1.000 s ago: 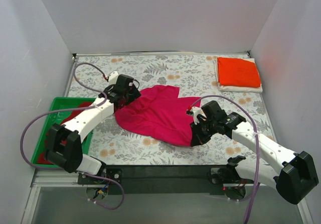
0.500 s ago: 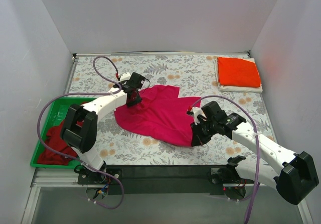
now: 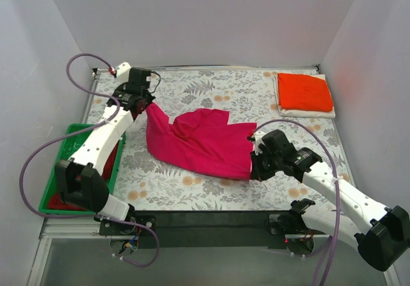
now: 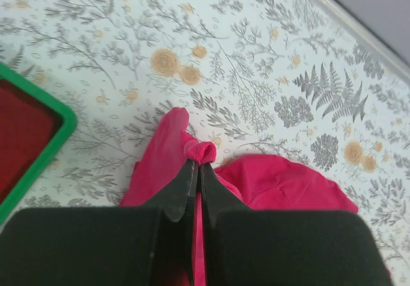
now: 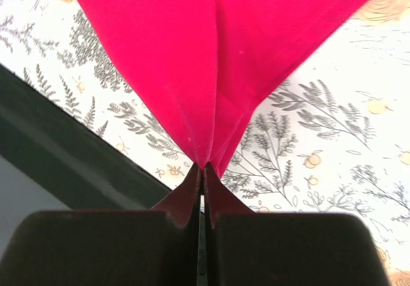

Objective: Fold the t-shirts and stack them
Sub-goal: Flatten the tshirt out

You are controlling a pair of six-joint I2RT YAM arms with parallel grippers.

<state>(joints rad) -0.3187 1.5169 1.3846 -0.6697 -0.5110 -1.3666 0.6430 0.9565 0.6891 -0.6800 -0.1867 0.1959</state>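
A magenta-pink t-shirt (image 3: 198, 143) lies stretched across the middle of the floral table. My left gripper (image 3: 145, 104) is shut on its far left corner, a small bunch of cloth (image 4: 204, 150) pinched at the fingertips. At the near right, my right gripper (image 3: 251, 168) is shut on the shirt's other corner, and the cloth (image 5: 224, 55) fans out from the tips. An orange-red t-shirt (image 3: 303, 91) sits folded on top of a folded white one (image 3: 309, 113) at the far right. A darker red t-shirt (image 3: 107, 163) lies in the green tray.
The green tray (image 3: 72, 132) stands at the left edge of the table, its rim (image 4: 38, 145) close to my left gripper. White walls enclose the table on three sides. A black strip (image 5: 70, 151) runs along the near edge.
My left gripper closed on the pink shirt's left corner and pulled it up toward the far left. The right gripper shifted slightly right, and the shirt is now drawn out between the two.
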